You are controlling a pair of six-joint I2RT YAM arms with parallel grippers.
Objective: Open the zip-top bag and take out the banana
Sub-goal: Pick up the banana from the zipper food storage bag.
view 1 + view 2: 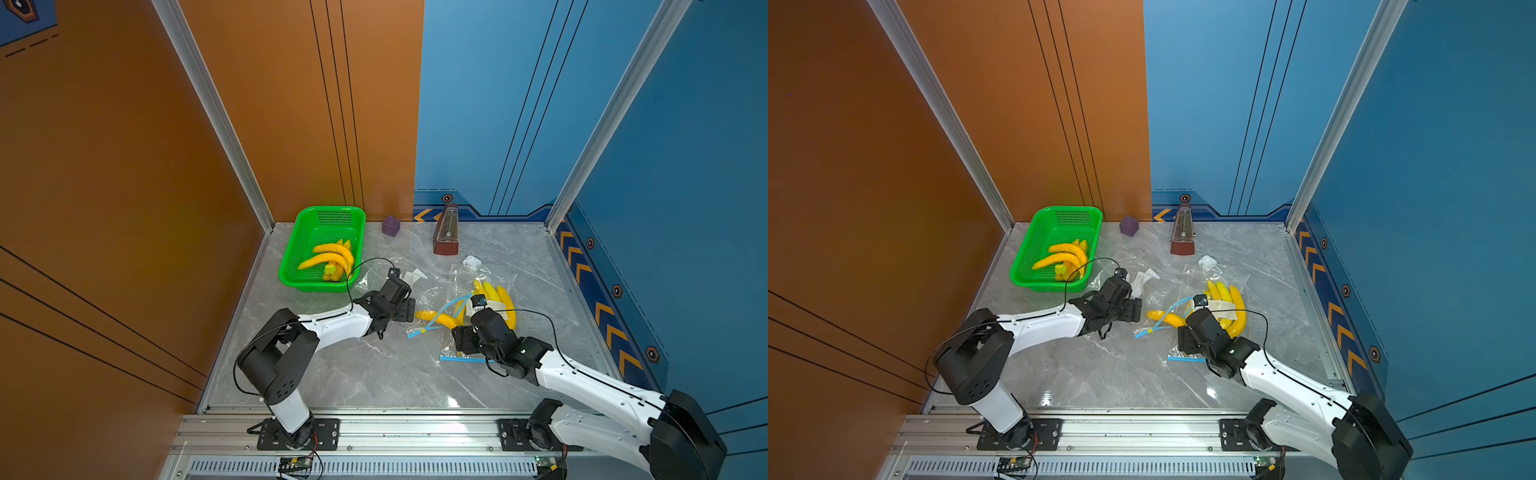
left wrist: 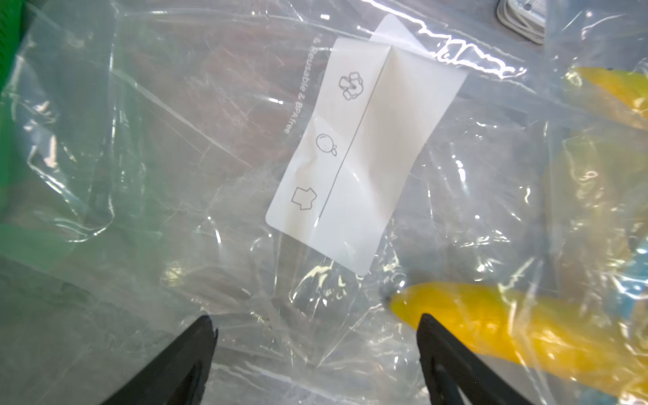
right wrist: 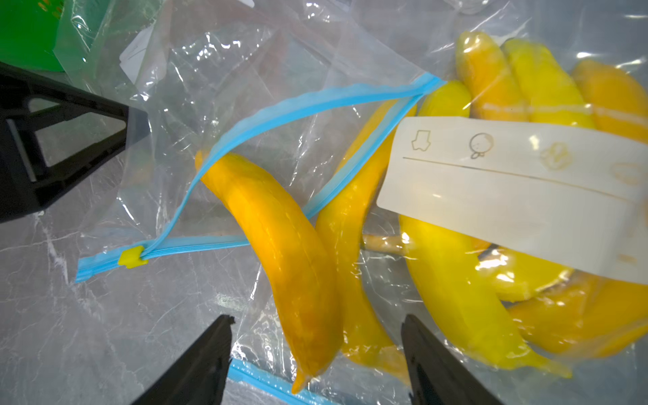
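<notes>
The clear zip-top bag (image 3: pixel 508 189) lies right of centre in both top views (image 1: pixel 465 276), holding several yellow bananas. The blue zip mouth (image 3: pixel 315 98) of another clear bag gapes open, with the yellow slider (image 3: pixel 132 257) at one end. One banana (image 3: pixel 280 245) pokes out through the mouth onto the table (image 1: pixel 440 319) (image 1: pixel 1169 318). My right gripper (image 3: pixel 317 329) (image 1: pixel 461 337) is open, and that banana's tip lies between its fingers with gaps on both sides. My left gripper (image 2: pixel 317 333) (image 1: pixel 410 309) is open over crumpled clear plastic, just left of the banana (image 2: pixel 508 326).
A green basket (image 1: pixel 291 257) with several bananas stands at the back left. The open clear bag with a white label (image 2: pixel 361 147) lies under the left gripper. A purple cube (image 1: pixel 390 225), a brown metronome (image 1: pixel 446 232) and a small white item (image 1: pixel 471 261) sit near the back wall. Another blue zip strip (image 1: pixel 461 358) lies by the right gripper.
</notes>
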